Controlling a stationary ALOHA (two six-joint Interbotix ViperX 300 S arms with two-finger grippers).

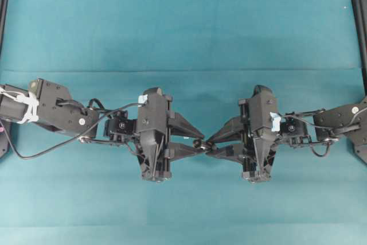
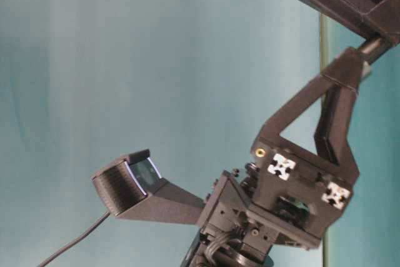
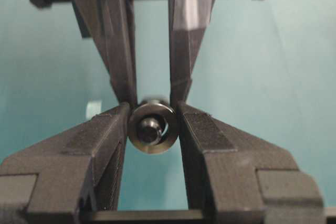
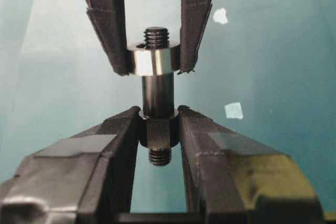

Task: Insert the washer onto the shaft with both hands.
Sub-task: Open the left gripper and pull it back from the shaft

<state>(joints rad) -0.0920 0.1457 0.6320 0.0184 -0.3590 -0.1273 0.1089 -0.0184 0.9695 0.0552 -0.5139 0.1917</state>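
Two black grippers meeting tip to tip at mid-table in the overhead view, over a teal cloth. Left gripper coming in from 9 o'clock, fingers pressed onto the washer, one pad at each side of the silver ring. Right gripper coming in from 3 o'clock, fingers clamped on the thick collar of the shaft. In the right wrist view, washer at 12 o'clock of the collar, already threaded over the dark rod, with the rod's threaded tip poking out beyond the ring and a bare length of rod showing between ring and collar; second threaded end sticking out at 6 o'clock behind the collar. In the left wrist view, washer seen face-on at centre, shaft tip filling its hole, right fingers reaching in from 12 o'clock. Two pale tape bits on the cloth toward 3 o'clock. Table-level view showing mostly arm parts, a bit of the metal shaft in sight between the fingertips at the upper right.
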